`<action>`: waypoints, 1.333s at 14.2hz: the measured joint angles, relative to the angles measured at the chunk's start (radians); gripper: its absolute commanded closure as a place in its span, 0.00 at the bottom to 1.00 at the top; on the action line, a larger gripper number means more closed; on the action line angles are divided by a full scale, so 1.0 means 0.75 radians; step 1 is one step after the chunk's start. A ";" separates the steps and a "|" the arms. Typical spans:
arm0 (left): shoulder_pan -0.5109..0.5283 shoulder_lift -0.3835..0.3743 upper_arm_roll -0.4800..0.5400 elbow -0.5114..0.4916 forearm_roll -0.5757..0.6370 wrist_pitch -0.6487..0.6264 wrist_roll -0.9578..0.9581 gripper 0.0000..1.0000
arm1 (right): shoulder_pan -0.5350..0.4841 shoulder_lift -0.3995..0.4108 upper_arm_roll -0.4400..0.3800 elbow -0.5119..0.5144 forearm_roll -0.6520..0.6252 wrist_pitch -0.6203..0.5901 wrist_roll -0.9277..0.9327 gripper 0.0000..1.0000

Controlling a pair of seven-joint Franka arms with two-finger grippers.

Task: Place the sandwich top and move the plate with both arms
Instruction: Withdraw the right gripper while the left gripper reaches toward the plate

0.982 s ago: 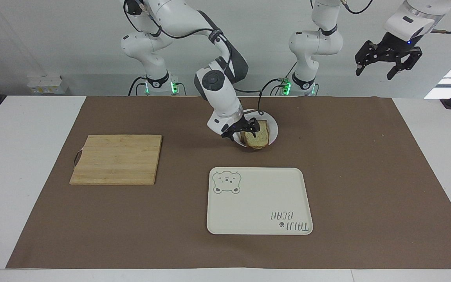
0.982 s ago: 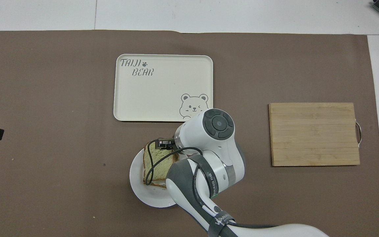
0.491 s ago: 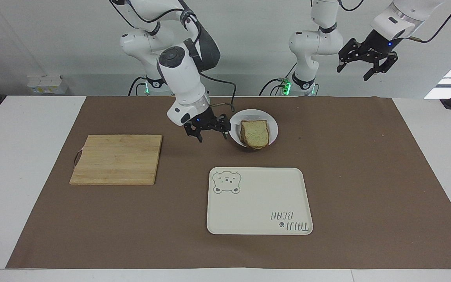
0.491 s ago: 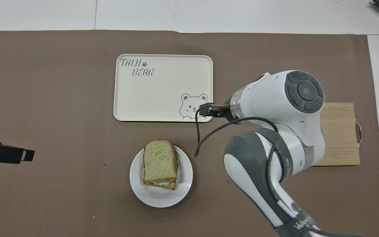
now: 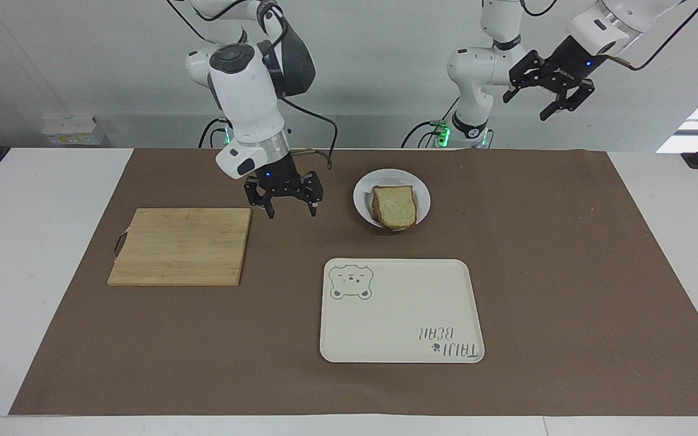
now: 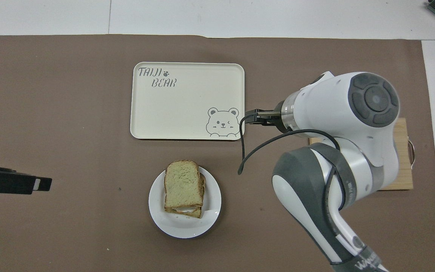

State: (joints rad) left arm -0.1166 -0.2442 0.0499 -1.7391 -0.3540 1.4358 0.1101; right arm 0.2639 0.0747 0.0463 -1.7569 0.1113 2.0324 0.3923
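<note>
Bread top (image 5: 395, 206) lies on the sandwich stack, on the plate (image 5: 364, 195) near the robots' edge of my mat (image 5: 567, 272). Right gripper (image 5: 284, 203) hangs empty, jaws open, over the mat between plate and board (image 5: 180, 246). Left gripper (image 5: 548, 85) hangs high, open, holding nothing.
</note>
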 measured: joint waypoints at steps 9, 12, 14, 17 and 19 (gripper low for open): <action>-0.052 0.003 -0.011 -0.589 -0.247 0.488 -0.001 0.10 | -0.113 -0.067 -0.003 0.146 -0.008 -0.259 0.000 0.00; -0.091 0.006 -0.014 -0.779 -0.374 0.667 0.085 0.13 | -0.132 -0.067 -0.003 0.192 -0.027 -0.315 0.000 0.00; -0.107 0.012 -0.015 -0.906 -0.536 0.785 0.233 0.20 | -0.146 -0.067 -0.004 0.218 -0.049 -0.344 -0.001 0.00; -0.114 0.055 -0.013 -1.008 -0.679 0.844 0.436 0.36 | -0.196 -0.068 -0.004 0.262 -0.077 -0.411 -0.078 0.00; -0.114 0.101 -0.012 -1.017 -0.726 0.848 0.507 0.41 | -0.246 -0.070 -0.005 0.286 -0.078 -0.441 -0.148 0.00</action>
State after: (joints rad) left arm -0.2019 -0.1685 0.0409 -2.5016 -0.8984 2.0719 0.4905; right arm 0.0791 0.0221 0.0428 -1.5426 0.0531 1.7015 0.2814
